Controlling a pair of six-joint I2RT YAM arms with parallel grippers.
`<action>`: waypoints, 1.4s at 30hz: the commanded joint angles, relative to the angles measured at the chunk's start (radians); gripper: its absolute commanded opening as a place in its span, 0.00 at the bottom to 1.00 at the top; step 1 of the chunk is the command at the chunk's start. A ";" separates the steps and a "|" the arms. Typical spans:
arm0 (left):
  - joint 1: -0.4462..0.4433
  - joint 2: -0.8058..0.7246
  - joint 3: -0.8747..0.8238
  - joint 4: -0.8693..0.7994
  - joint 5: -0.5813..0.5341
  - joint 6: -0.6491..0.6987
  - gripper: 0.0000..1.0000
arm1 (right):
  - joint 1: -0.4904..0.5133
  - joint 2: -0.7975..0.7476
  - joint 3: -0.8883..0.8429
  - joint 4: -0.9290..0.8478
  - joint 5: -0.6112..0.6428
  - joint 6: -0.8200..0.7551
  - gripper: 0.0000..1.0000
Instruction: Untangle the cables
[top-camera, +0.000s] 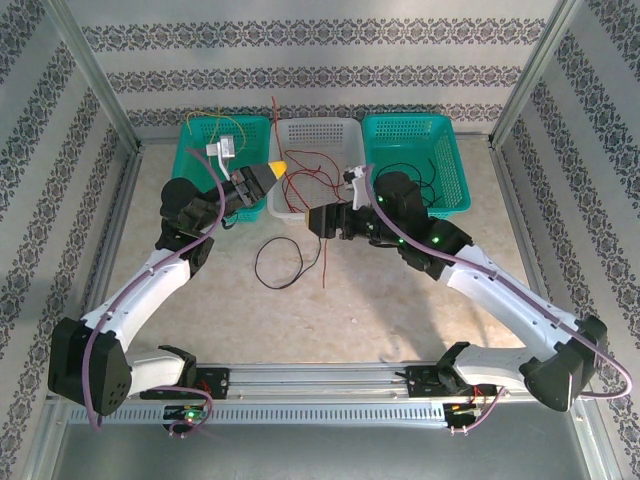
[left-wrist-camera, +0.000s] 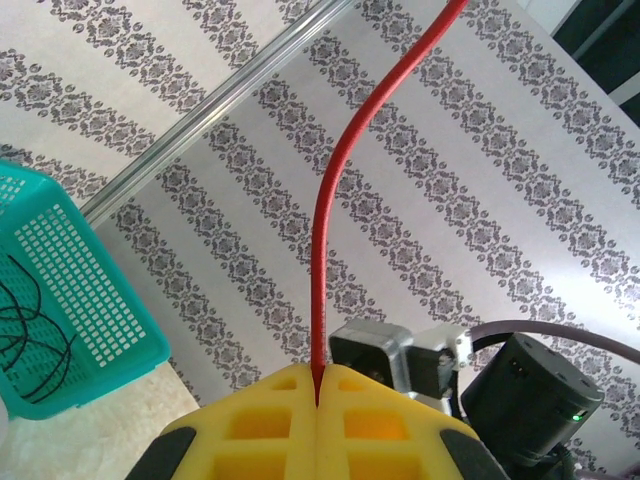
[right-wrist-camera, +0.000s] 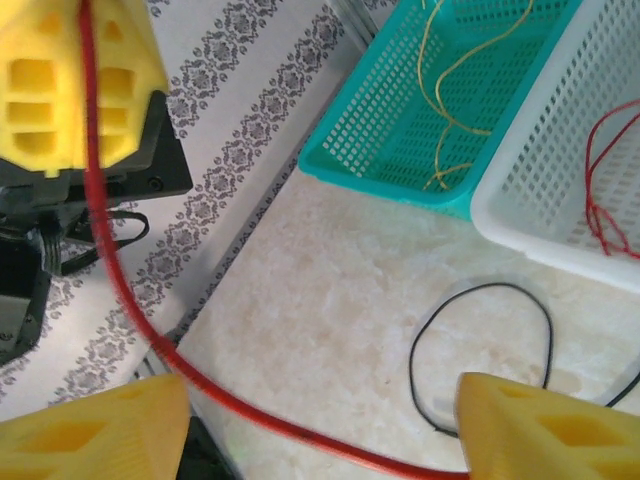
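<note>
step: likely pulling the red cable (left-wrist-camera: 330, 220) free | left claw (left-wrist-camera: 318, 395) is clamping it beside the white basket (top-camera: 330, 135) | right claw (right-wrist-camera: 315, 412) is sitting apart around its slack | next: closing there, drawing it clear of the black loop (top-camera: 278, 265) lying on the surface (top-camera: 400, 290)

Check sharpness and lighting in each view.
Top external: even light, sharp, soft shadows. Left wrist: red cable crisp at the shut left end effector, wall paler at right. Right wrist: right end effector soft up close, black cable sharp.
</note>
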 joint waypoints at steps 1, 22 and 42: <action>0.019 0.003 -0.011 0.109 -0.015 -0.040 0.00 | 0.016 0.024 0.047 0.002 0.025 -0.009 0.56; 0.031 -0.142 -0.139 0.083 -0.230 0.073 0.43 | 0.012 0.097 0.186 -0.098 0.110 -0.020 0.00; 0.031 -0.202 -0.051 -1.140 -0.602 0.397 0.82 | -0.315 0.610 0.879 -0.455 0.014 -0.147 0.00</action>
